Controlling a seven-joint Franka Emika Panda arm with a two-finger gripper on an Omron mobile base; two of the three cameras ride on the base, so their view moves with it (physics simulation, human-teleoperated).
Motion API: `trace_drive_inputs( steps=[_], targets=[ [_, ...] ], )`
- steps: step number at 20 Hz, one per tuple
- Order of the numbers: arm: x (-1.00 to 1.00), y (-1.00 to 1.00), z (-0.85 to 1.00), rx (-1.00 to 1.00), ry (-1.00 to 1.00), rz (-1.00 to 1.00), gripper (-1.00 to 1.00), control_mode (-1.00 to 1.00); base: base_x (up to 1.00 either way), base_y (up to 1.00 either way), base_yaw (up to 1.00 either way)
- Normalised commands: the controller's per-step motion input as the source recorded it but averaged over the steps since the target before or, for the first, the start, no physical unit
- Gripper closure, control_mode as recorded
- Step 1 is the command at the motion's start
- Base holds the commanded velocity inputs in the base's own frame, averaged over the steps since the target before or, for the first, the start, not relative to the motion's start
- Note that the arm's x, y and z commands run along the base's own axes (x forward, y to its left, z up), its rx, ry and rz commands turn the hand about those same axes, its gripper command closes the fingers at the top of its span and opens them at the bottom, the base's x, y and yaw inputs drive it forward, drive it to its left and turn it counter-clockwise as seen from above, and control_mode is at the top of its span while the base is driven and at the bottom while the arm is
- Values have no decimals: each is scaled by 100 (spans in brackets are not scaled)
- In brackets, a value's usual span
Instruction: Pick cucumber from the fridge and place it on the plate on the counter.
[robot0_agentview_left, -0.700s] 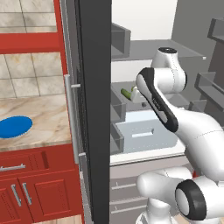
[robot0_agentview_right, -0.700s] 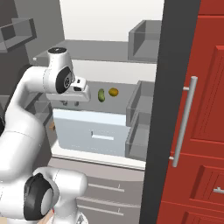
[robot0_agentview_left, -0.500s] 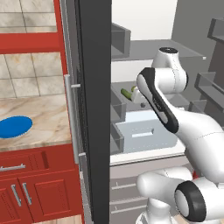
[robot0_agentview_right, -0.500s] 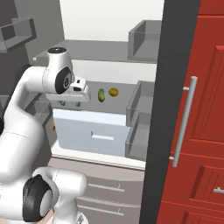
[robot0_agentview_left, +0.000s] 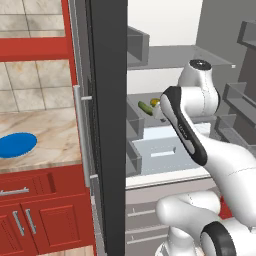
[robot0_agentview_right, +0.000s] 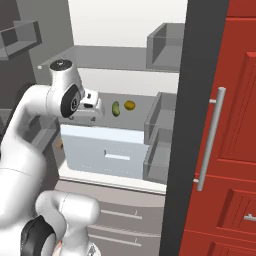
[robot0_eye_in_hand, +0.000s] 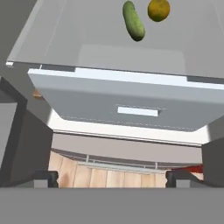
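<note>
The fridge (robot0_agentview_left: 107, 125) is standing open, its dark grey door edge-on in the left base view with the silver handle (robot0_agentview_left: 80, 135) facing the table (robot0_agentview_left: 45, 132). Inside, the cucumber (robot0_agentview_right: 116, 108) is lying on the grey shelf (robot0_agentview_right: 145, 106) above the pale drawer (robot0_agentview_right: 107, 152), with a small round yellowish-brown item (robot0_agentview_right: 129, 105) just beside it at about 2 o'clock in the right base view. The two are near each other but not touching.

In the hand view the cucumber (robot0_eye_in_hand: 133, 20) is sitting at 12 o'clock near the top edge, tilted slightly, the round item (robot0_eye_in_hand: 158, 9) just to its 3 o'clock side, and the drawer front (robot0_eye_in_hand: 131, 107) with its pale recessed pull is spreading across the middle. The gripper (robot0_eye_in_hand: 111, 179) is showing its two dark fingertips (robot0_eye_in_hand: 43, 178) well apart at 7 and 5 o'clock with nothing between them, so it is released and holding nothing.

In the right base view the gripper (robot0_agentview_right: 92, 107) is hovering over the front of the drawer, at 9 o'clock from the cucumber and apart from it.

The blue plate (robot0_agentview_left: 16, 145) is resting flat on the table at 9 o'clock in the left base view, above the red cabinets (robot0_agentview_left: 35, 217), well apart from the fridge interior.
</note>
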Motion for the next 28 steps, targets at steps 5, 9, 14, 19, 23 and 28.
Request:
trace_drive_inputs(
  steps=[5,9,14,19,23,28],
  targets=[
    [5,-43,0,2,0,0,-100,-100,0,0,0],
    [6,-14,0,0,0,0,-100,-100,0,0,0],
    [30,0,0,0,-1,0,-100,-100,0,0,0],
    [62,0,0,0,-2,0,-100,-100,0,0,0],
    [61,-1,0,0,0,0,-100,-100,0,0,0],
    [47,-5,-3,0,-5,0,-100,-100,0,0,0]
  ],
)
